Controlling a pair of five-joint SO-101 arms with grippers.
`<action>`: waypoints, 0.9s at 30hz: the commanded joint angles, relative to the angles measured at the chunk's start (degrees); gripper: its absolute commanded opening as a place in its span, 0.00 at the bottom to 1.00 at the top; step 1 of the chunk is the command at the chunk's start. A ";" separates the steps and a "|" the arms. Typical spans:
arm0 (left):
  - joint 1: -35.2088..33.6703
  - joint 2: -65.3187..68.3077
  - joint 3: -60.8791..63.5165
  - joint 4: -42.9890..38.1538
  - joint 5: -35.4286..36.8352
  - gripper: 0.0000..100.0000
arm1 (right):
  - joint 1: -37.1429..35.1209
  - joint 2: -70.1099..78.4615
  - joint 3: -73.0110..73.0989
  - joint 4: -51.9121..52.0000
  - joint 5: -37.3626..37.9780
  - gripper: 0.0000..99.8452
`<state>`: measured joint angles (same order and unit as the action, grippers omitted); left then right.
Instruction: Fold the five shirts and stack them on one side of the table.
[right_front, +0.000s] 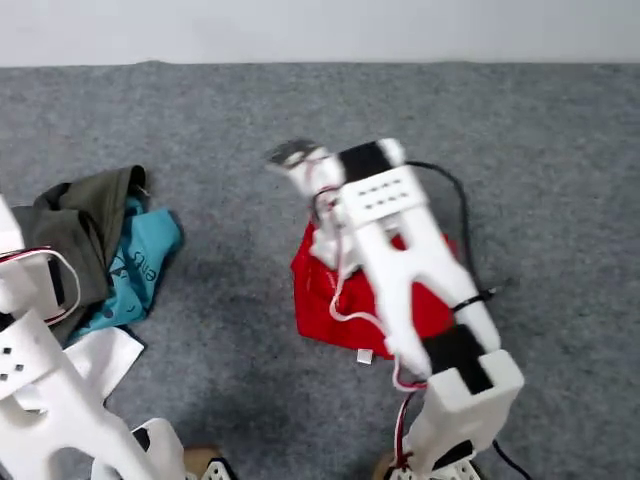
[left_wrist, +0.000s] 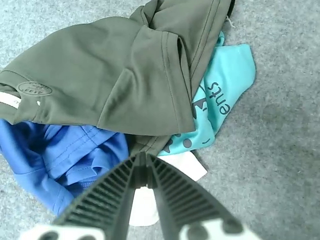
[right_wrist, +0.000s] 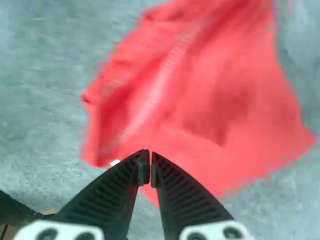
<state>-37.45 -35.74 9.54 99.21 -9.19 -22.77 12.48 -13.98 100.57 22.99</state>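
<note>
Over the red shirt (right_front: 316, 296), right arm (right_front: 402, 255)

It looks like a robotics lab test setup: a table (right_front: 560, 150) covered in grey felt-like carpet, a plain white wall (right_front: 320, 30) behind, and white plastic robot arms (right_front: 405, 250) trailing exposed black cables (right_front: 462, 215).

White plastic arms (right_front: 410, 270), black servos (right_front: 455, 355), red and black cables (right_front: 462, 215), ribbed black left tool (left_wrist: 145, 170), right tool (right_wrist: 145, 167).

Red shirt (right_front: 316, 292) apart from shirt pile (right_front: 85, 228)
</note>
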 joint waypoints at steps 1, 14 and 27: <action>-0.18 -1.05 -2.15 0.35 0.09 0.01 | 7.16 -0.22 -2.64 1.89 2.29 0.01; -0.09 -0.79 -2.15 0.35 0.09 0.01 | -8.92 11.30 -2.99 1.80 -0.26 0.01; -0.09 -0.79 -2.07 0.35 0.18 0.01 | -7.34 5.05 -4.57 2.15 -0.97 0.01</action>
<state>-37.45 -35.74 9.54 99.21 -9.19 -35.52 22.33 -15.74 100.57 22.11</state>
